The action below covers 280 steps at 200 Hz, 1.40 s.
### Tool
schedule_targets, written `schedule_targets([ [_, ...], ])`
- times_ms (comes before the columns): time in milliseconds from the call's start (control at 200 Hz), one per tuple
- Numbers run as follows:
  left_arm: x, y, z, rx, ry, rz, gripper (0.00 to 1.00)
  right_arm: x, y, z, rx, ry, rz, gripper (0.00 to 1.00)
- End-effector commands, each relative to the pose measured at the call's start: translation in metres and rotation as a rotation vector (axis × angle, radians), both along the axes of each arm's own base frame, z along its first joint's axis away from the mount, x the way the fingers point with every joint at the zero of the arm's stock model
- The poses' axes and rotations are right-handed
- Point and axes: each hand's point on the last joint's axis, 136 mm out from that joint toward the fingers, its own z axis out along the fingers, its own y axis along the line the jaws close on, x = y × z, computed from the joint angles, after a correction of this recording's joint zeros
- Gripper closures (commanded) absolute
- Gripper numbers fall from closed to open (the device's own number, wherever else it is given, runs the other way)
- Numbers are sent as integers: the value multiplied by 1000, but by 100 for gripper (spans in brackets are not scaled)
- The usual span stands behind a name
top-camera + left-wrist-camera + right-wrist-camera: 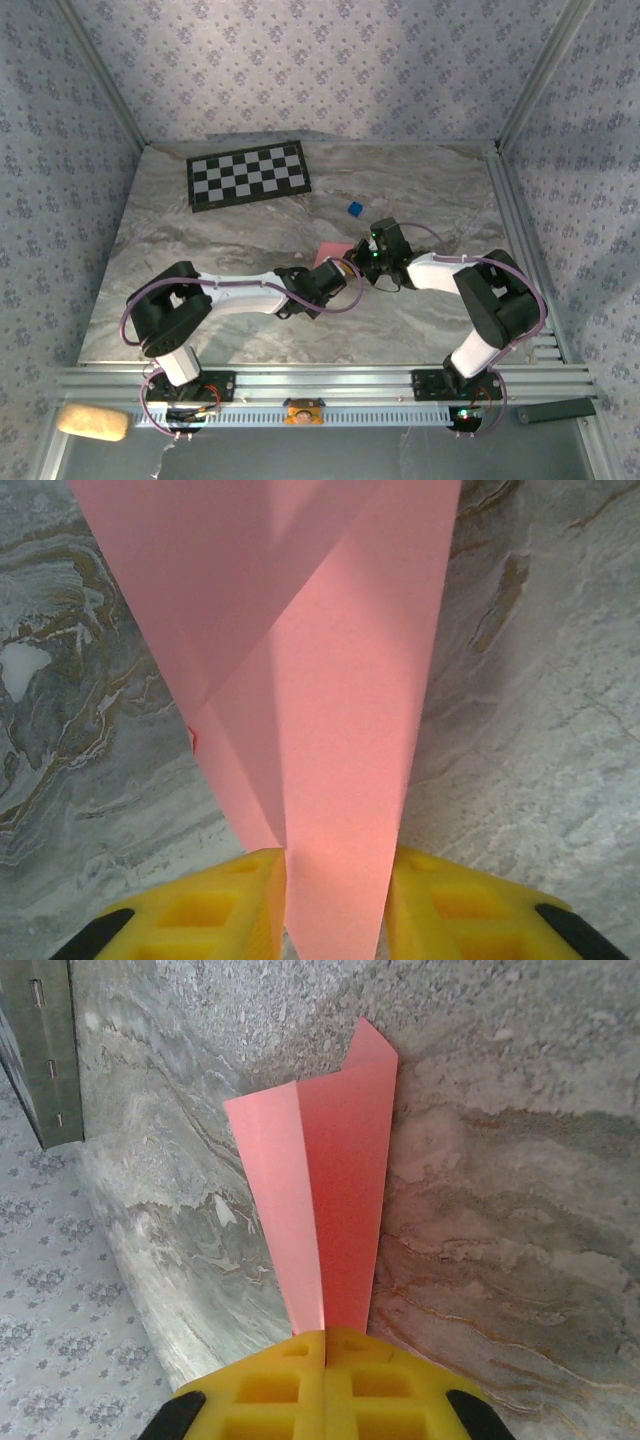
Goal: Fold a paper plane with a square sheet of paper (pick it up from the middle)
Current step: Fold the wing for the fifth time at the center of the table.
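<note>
Paper plane (335, 1190) sitting between both grippers, middle of the table (250, 235).
I'm watching the right gripper (325, 1338) pinching its narrow end, long axis fanning straight away; the left gripper (335, 880) is straddling it (grip unclear). Checkerboard (248, 175) is lying well apart.

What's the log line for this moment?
right claw: shut on paper plane | left claw: fingers either side of paper plane, grip unclear | fold: centre crease visible
</note>
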Motion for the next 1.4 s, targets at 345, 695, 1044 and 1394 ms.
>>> schedule_targets([
  [345, 4, -12, 23, -62, -47, -18, 80, 2, 4, 3, 12, 8, -3, 100],
  [695, 5, -12, 16, -40, -38, -11, 80, 1, 5, 3, 14, 8, 2, 100],
  [1044, 7, -7, 16, -13, -48, 5, 85, 1, 6, 4, 15, 7, 4, 100],
  [1394, 6, -4, 11, 0, -34, 20, 85, 2, 5, 6, 15, -2, 0, 100],
])
